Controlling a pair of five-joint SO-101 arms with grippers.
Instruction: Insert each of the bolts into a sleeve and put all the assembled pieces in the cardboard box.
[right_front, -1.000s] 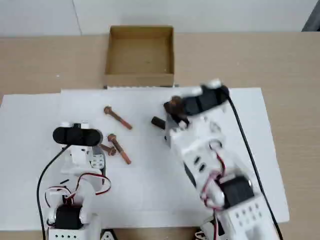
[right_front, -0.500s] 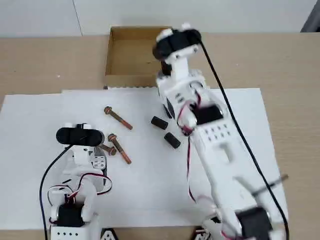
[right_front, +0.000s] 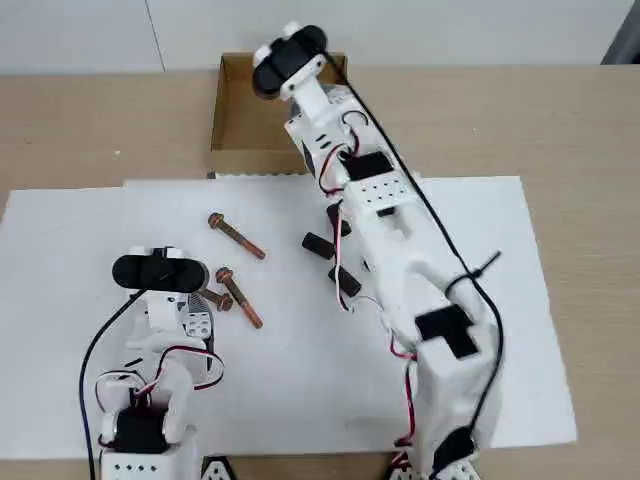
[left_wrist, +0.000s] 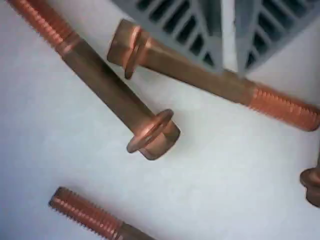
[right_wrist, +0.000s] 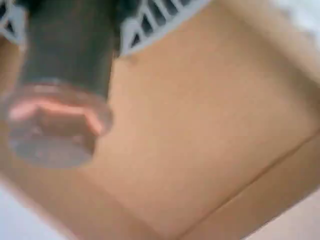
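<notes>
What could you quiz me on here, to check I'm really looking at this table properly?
1. True or false: the right gripper hangs empty above the cardboard box.
2. How many loose black sleeves lie on the white paper? A one, B three, C four.
3. Fill in: the left gripper hangs over copper-coloured ____.

Key: 1 false, it holds a dark sleeve with a coppery end; 2 B; 3 bolts.
</notes>
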